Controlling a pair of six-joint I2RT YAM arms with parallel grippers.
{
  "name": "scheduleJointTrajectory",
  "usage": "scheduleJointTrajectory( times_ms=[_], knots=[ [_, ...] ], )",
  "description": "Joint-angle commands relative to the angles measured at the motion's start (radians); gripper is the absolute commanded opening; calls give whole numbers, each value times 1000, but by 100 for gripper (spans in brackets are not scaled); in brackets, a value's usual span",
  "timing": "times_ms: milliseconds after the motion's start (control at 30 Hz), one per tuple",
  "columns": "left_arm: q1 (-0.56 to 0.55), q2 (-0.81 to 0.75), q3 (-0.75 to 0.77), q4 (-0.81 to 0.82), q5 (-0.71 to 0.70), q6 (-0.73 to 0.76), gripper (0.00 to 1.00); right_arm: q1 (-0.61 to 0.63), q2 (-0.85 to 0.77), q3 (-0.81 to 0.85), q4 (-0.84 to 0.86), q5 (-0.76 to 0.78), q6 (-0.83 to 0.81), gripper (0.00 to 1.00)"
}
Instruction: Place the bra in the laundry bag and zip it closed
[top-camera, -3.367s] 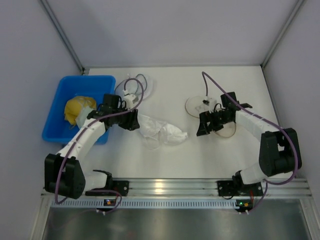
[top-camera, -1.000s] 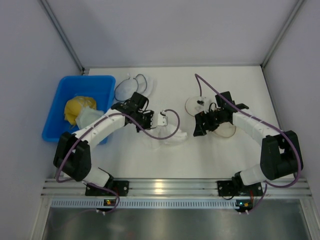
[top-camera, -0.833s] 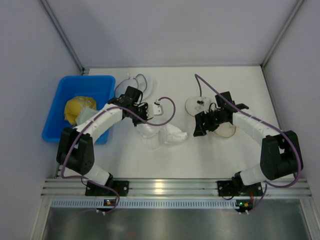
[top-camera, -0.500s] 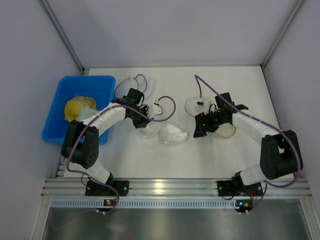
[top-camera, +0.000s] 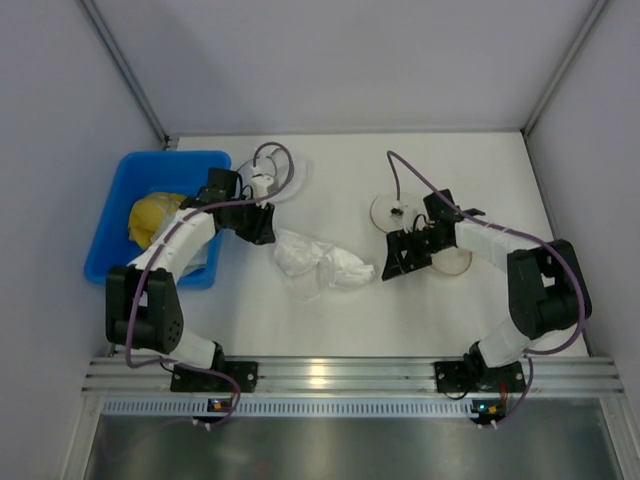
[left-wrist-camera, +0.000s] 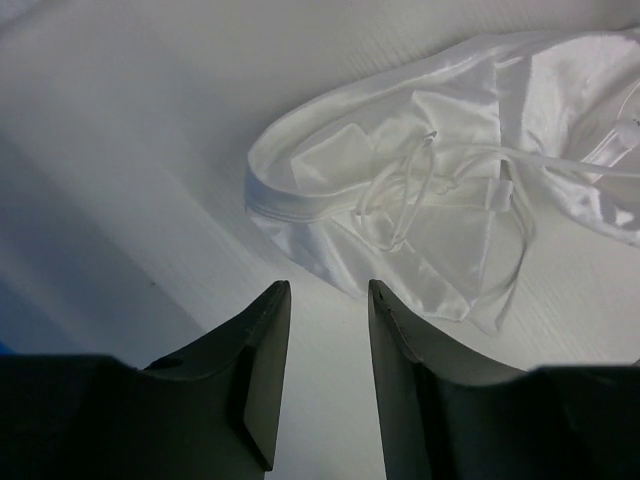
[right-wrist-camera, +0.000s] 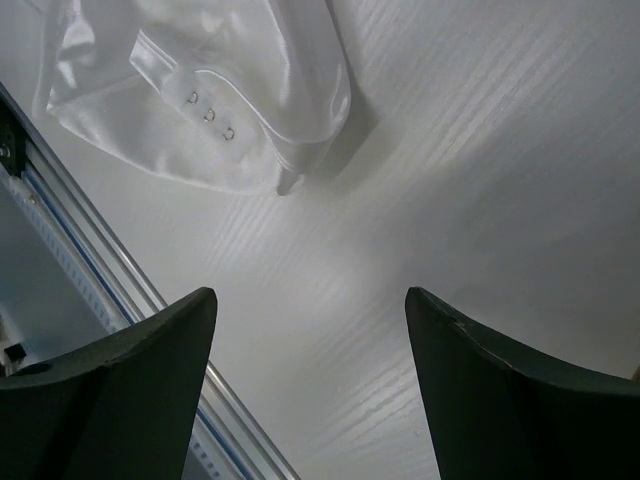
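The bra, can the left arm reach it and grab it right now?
Probably yes. The bra lies crumpled on the table just ahead of the left arm, whose jaws stand apart and empty. Nothing sits between them and the cloth.

The left gripper (left-wrist-camera: 326, 290) sits at six o'clock, its two dark fingers (left-wrist-camera: 262, 360) parted with only bare white table (left-wrist-camera: 150, 120) between them. The crumpled white bra (left-wrist-camera: 440, 220) lies toward two o'clock, thin straps (left-wrist-camera: 520, 225) looped across it, clear of the fingertips.
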Motion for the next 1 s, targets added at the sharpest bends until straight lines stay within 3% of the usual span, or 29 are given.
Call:
scheduleJointTrajectory(
  times_ms=[0,200,533,733,833,933,967],
  knots=[
    [26,15,-46,40,35,-206,42,-3,52,-5,49,-48,44,76],
    [114,73,-63,90,104,-352,47,4,145,42,65,-92,79,73],
    [120,164,-66,165,143,-432,45,57,231,90,122,-89,130,63],
    [120,220,-67,231,176,-490,41,64,242,91,141,-91,136,50],
    [120,233,-69,257,209,-515,37,64,233,91,147,-92,136,41],
    [120,224,-78,281,253,-533,23,64,228,96,147,-99,135,30],
    [120,218,-80,283,267,-538,14,64,227,99,141,-102,135,24]
  ],
)
